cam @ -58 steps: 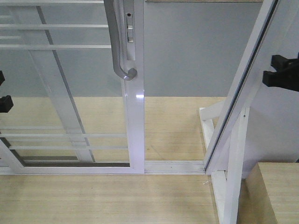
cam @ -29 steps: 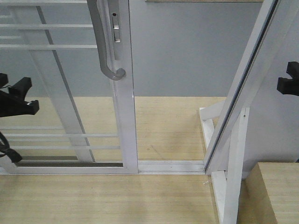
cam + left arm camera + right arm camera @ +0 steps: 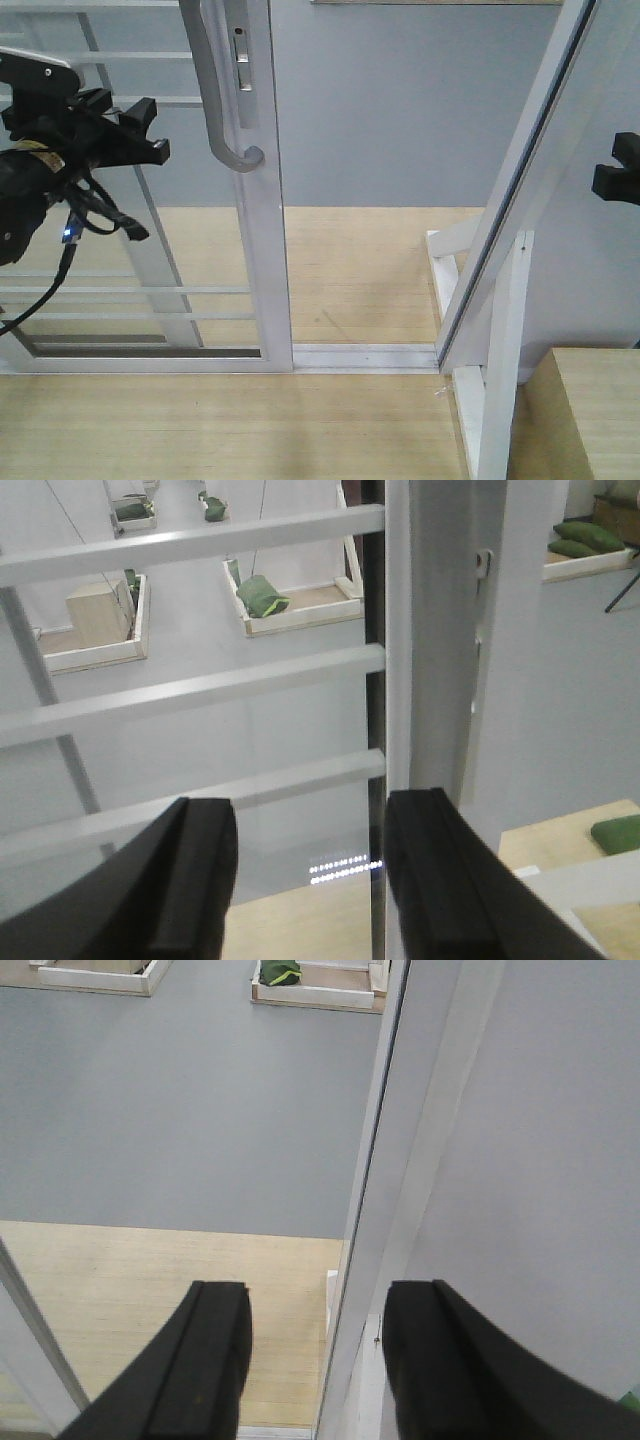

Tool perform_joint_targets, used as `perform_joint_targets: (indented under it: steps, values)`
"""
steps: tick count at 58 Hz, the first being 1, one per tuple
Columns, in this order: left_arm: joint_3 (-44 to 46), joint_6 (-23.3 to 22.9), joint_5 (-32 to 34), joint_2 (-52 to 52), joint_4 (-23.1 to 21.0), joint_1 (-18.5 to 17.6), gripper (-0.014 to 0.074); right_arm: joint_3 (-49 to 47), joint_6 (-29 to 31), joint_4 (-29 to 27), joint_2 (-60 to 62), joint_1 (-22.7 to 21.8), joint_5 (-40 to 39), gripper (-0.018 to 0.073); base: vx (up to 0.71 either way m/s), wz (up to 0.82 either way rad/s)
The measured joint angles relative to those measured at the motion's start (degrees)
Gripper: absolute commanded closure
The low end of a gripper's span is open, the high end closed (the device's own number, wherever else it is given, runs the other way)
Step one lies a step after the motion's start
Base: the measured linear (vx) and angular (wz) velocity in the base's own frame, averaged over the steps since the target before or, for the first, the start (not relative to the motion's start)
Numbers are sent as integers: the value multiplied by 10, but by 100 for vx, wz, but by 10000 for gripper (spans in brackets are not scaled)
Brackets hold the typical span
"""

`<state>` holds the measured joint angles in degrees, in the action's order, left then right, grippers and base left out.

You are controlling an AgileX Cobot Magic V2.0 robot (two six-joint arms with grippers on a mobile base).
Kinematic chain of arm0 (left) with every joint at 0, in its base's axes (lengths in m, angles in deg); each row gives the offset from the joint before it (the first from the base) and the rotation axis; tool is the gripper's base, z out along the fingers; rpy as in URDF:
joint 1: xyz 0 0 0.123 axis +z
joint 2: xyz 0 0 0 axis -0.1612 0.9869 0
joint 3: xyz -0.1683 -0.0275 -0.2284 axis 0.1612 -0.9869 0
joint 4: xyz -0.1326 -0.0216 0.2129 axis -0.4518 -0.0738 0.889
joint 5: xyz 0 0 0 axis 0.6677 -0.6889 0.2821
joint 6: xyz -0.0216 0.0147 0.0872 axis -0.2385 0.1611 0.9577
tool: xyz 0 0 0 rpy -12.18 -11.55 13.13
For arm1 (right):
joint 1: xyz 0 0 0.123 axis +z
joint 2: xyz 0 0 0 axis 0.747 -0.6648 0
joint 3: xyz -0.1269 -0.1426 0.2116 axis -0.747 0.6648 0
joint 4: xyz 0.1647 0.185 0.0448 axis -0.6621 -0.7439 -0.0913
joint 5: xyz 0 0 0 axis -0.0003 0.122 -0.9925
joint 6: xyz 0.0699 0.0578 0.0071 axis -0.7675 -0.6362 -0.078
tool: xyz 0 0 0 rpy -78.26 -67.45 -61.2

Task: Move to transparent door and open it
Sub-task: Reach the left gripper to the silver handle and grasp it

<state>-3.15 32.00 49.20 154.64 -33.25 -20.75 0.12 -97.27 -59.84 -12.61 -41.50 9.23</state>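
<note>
While the left gripper (image 3: 125, 105) and right gripper (image 3: 315, 1295) show spread jaws, the transparent door (image 3: 262, 260) stands ajar.

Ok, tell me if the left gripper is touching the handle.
Apart. The front view shows a plain gap between the left gripper and the handle; its tips stop short of the handle, and nothing bridges the gap.

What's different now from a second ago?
The transparent door slid left, widening the gap. The left gripper moved into view left of the grey handle, open, not touching it. The right gripper barely moved; the slanted frame stayed.
</note>
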Motion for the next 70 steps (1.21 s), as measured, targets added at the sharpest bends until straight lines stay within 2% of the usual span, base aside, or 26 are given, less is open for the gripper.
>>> perform_joint_targets:
  steps: [8,18,26,38,45,55,70]
  values:
    - [66,-30,-2,45,14,-11,127,0,0,0,0,0,0,174,0,0]
    - [135,-41,-19,90,40,-33,127,0,0,0,0,0,4,174,0,0]
    - [181,-41,-29,122,43,-41,128,0,0,0,0,0,6,174,0,0]
    - [243,-16,-33,174,45,-43,130,0,0,0,0,0,17,174,0,0]
    - [266,-16,-34,199,46,-43,157,0,0,0,0,0,20,174,0,0]
    - [272,-12,-43,204,13,-48,223,0,0,0,0,0,21,174,0,0]
    - [272,14,-58,202,-11,-52,225,0,0,0,0,0,21,174,0,0]
